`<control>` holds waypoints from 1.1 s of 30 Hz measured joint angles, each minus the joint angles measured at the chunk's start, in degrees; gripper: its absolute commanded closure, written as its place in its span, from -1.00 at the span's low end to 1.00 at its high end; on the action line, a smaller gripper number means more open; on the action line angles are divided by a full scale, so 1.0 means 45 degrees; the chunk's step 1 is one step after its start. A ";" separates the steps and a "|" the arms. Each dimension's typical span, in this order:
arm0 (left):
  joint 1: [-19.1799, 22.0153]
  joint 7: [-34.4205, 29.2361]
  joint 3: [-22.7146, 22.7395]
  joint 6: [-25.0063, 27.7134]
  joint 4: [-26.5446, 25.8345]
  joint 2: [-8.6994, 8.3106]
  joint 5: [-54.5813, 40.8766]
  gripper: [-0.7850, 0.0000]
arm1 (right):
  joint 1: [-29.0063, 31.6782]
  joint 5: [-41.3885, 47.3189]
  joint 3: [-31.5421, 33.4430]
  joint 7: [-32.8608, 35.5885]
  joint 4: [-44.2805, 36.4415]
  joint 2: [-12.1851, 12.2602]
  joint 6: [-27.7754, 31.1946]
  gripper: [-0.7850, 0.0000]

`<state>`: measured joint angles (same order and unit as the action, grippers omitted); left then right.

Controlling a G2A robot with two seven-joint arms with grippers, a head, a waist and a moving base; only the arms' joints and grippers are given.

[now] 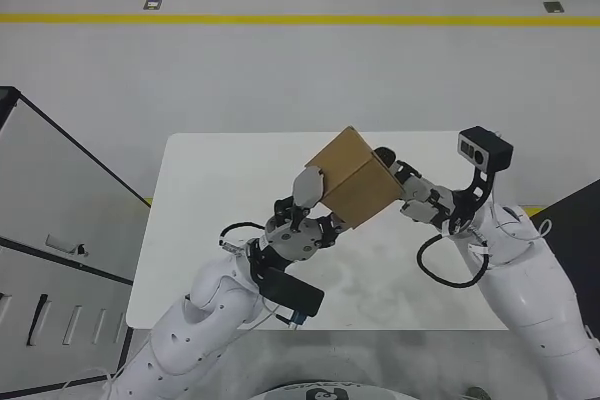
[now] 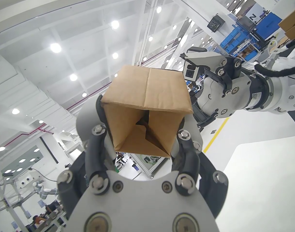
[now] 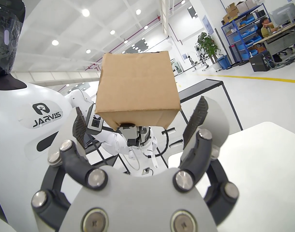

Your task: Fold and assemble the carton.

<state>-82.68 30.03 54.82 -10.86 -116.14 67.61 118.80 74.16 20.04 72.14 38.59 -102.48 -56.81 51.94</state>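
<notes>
Nearest the robot, the left gripper is clenched on the carton, one finger flat against an outer wall and the other on the opposite side. It holds the box at the carton's 7 o'clock corner in the top view. The carton is brown, squared up into a box, tilted and lifted off the table. It hangs over the table's far half, toward 1 o'clock from the table's middle. In the left wrist view the end facing the gripper is open. Deep inside, the flaps at the other end are folded in, with a jagged dark gap between them. One outer face carries a crease across its middle.

At the carton's 3 o'clock in the top view is the right gripper, released, its ribbed pads spread wide. From the right wrist view the carton sits beyond the pads, apart from them.

At 9 o'clock from the table is a black-framed stand. Far off at 12 o'clock a yellow line crosses the floor.
</notes>
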 measured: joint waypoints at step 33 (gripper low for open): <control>-0.0314 -0.0132 0.0175 0.0055 -0.0031 0.0202 0.0296 -1.00 | -0.0189 0.0168 -0.0139 0.0143 0.0262 -0.0134 -0.0255 1.00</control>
<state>-84.09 29.44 55.61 -10.61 -116.28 68.52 120.13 73.31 20.79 71.51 39.23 -101.29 -57.41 50.79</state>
